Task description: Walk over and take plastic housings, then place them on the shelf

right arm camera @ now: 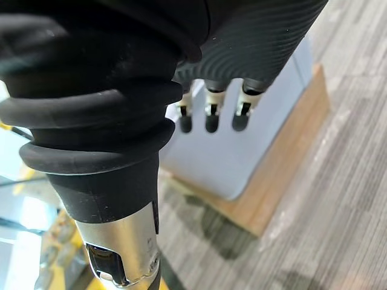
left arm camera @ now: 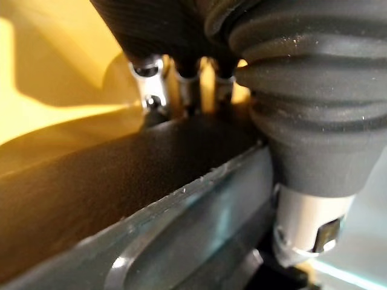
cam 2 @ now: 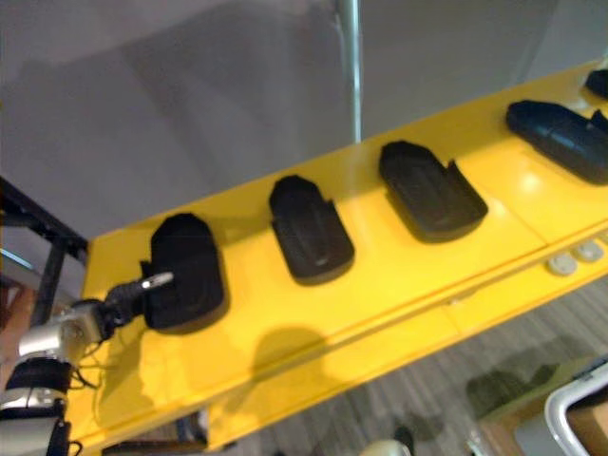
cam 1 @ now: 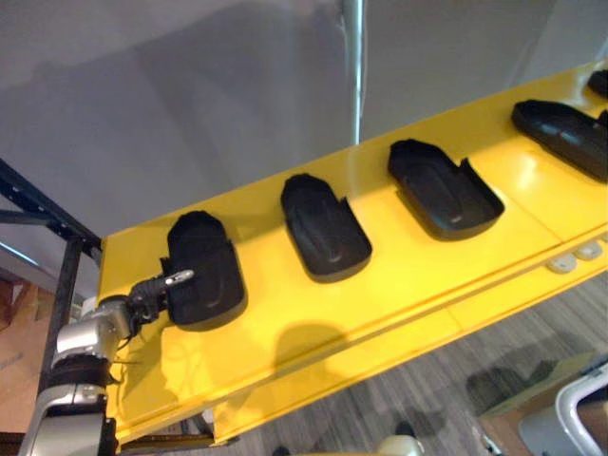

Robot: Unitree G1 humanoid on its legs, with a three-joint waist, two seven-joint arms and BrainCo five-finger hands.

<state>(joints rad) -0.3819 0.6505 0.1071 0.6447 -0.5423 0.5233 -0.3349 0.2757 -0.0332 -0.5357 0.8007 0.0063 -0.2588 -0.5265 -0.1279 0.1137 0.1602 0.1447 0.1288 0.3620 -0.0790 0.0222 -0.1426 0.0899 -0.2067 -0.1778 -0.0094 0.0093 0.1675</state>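
Seen from my head, my left hand [cam 1: 152, 293] was at the left end of the shelf [cam 1: 399, 280], its thumb [cam 1: 179, 277] on top of the leftmost housing [cam 1: 207, 271], which lay on the yellow board. Other housings [cam 1: 326, 230] lay along it to the right.

At my left wrist, my fingers [left arm camera: 151, 69] reached behind that housing's edge and were spread open. I judged that a hasty pull back could drag it off the end.

At my right wrist, my right hand [right arm camera: 254, 36] hung slack over the floor [right arm camera: 344, 211], holding nothing.
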